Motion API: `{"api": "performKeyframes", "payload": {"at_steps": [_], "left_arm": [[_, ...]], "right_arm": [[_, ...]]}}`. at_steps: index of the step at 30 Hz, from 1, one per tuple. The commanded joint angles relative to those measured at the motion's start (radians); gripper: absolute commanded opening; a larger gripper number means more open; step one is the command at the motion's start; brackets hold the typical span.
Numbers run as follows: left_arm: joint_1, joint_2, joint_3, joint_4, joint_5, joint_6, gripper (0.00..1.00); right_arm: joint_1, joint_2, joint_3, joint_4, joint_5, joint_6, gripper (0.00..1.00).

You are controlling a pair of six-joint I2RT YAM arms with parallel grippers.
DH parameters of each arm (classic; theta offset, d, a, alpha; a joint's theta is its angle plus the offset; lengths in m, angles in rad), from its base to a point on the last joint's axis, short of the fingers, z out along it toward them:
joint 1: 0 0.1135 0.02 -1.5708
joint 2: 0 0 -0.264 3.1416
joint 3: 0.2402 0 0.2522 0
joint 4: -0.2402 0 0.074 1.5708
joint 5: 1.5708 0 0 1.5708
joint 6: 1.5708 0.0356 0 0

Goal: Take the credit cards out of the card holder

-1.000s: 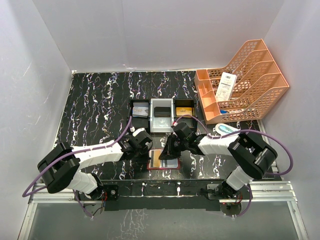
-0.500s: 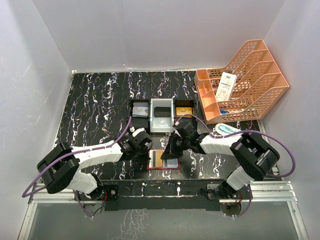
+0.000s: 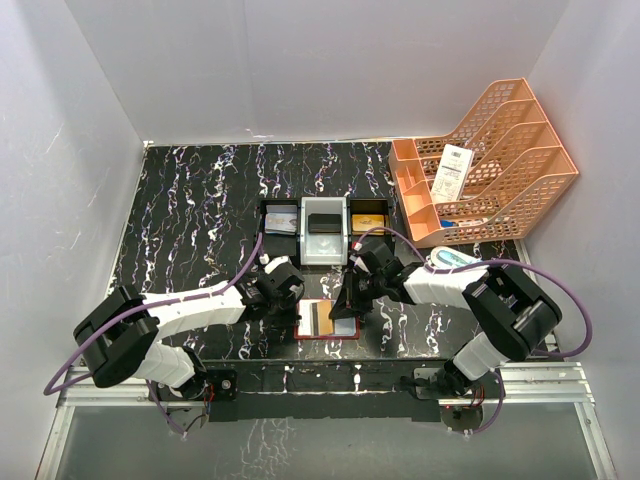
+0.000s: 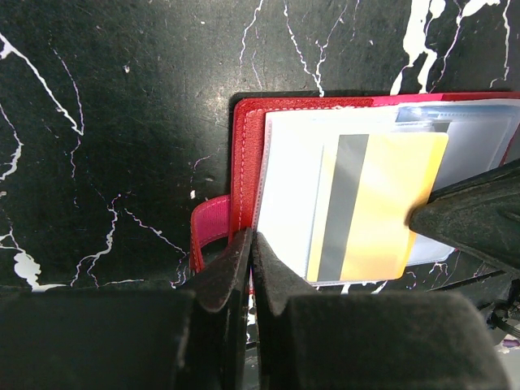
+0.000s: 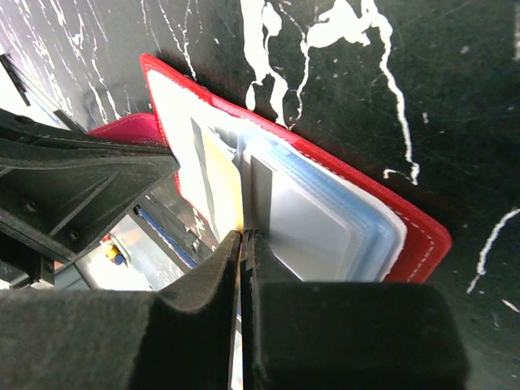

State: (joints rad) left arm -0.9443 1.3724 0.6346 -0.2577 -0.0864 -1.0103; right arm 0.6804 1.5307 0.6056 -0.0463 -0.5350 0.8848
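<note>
The dark-red card holder (image 4: 244, 146) lies open on the black marbled table near the front edge (image 3: 330, 338). My left gripper (image 4: 252, 240) is shut on its near left edge, beside the snap tab (image 4: 207, 231). An orange-gold credit card (image 4: 390, 203) with a grey stripe sticks partway out of a clear sleeve. My right gripper (image 5: 242, 236) is shut on that card's edge (image 5: 226, 191). Light-blue cards or sleeves (image 5: 325, 219) stay stacked in the holder's right half. From above, the left gripper (image 3: 293, 312) and right gripper (image 3: 340, 308) flank the holder.
A black-and-white three-compartment tray (image 3: 303, 245) sits just behind the holder, with items in each compartment. An orange mesh file rack (image 3: 480, 165) stands at the back right, and a white object (image 3: 455, 258) lies in front of it. White walls enclose the table.
My right gripper has shifted a little to the right with the orange card, sliding it further out of its sleeve. The left gripper has stayed put on the holder.
</note>
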Motion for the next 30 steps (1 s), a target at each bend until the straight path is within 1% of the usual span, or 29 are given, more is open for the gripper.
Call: {"api": "performKeyframes", "payload": {"at_steps": [1, 3, 5, 7, 9, 11, 12, 13, 15, 19, 21, 26, 30], "left_arm": [[-0.004, 0.018, -0.036, -0.052, 0.004, 0.001, 0.03], [-0.005, 0.006, -0.028, -0.058, -0.002, 0.003, 0.08], [-0.005, -0.029, -0.014, -0.061, -0.003, 0.007, 0.19], [-0.005, -0.083, -0.001, -0.041, 0.004, 0.023, 0.34], [-0.005, -0.132, 0.018, -0.017, 0.014, 0.043, 0.45], [-0.006, -0.15, 0.043, 0.002, 0.032, 0.07, 0.51], [-0.005, -0.149, 0.055, 0.012, 0.048, 0.081, 0.52], [-0.005, -0.14, 0.068, 0.022, 0.065, 0.092, 0.52], [-0.006, -0.109, 0.085, 0.053, 0.123, 0.11, 0.48], [-0.005, -0.023, 0.083, 0.141, 0.204, 0.109, 0.36], [-0.006, 0.019, 0.068, 0.176, 0.222, 0.101, 0.32], [-0.004, 0.095, 0.052, 0.136, 0.171, 0.075, 0.24], [-0.006, 0.106, 0.024, 0.087, 0.128, 0.06, 0.2]], "right_arm": [[-0.018, 0.013, 0.021, -0.049, -0.019, -0.072, 0.0], [-0.022, 0.013, 0.019, -0.061, 0.004, -0.069, 0.0], [-0.021, 0.014, 0.011, -0.033, -0.006, -0.05, 0.0], [-0.022, 0.01, -0.005, 0.008, -0.014, -0.013, 0.0], [-0.021, 0.006, -0.01, 0.017, -0.001, 0.005, 0.0], [-0.021, 0.005, -0.006, 0.011, 0.016, 0.01, 0.0], [-0.022, 0.007, -0.006, 0.016, 0.018, 0.012, 0.0], [-0.021, 0.01, -0.005, 0.02, 0.018, 0.014, 0.0], [-0.021, 0.015, -0.009, 0.031, 0.02, 0.023, 0.0], [-0.022, 0.02, -0.015, 0.04, 0.025, 0.031, 0.0], [-0.022, 0.018, -0.015, 0.042, 0.024, 0.031, 0.0], [-0.022, 0.02, -0.016, 0.045, 0.016, 0.028, 0.0], [-0.022, 0.009, -0.021, 0.037, 0.017, 0.024, 0.0]]}}
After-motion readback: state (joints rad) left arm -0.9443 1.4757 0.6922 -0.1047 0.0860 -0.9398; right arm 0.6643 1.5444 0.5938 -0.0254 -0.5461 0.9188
